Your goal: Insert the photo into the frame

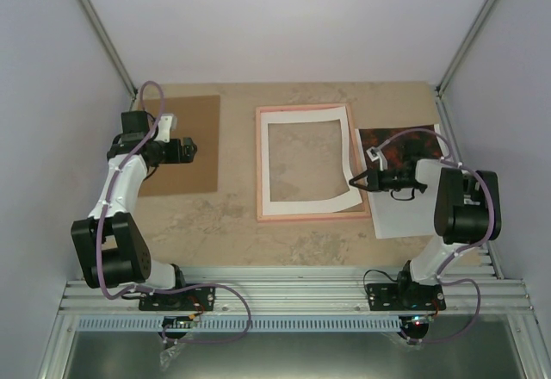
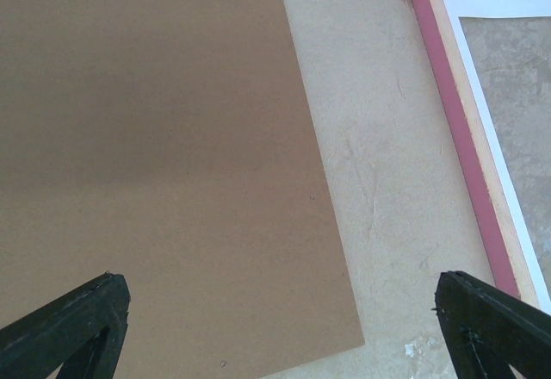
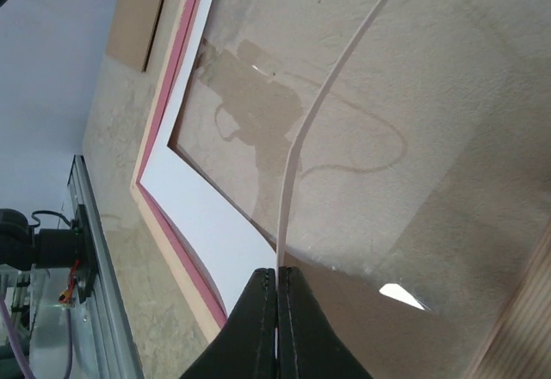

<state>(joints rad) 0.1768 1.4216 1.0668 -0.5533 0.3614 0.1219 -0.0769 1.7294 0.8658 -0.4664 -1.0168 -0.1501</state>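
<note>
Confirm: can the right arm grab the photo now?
Likely not yet: the right gripper is shut on the lifted edge of the white mat over the frame. The photo lies flat right under that arm, so reach looks fine once it releases.

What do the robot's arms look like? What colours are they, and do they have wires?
Both the left arm and the right arm mix white tube-shaped links with chunky black joints. A thin purple cable loops along each one. The left gripper and right gripper are black, with two pointed black fingers each. The black bases sit on a silver rail.
</note>
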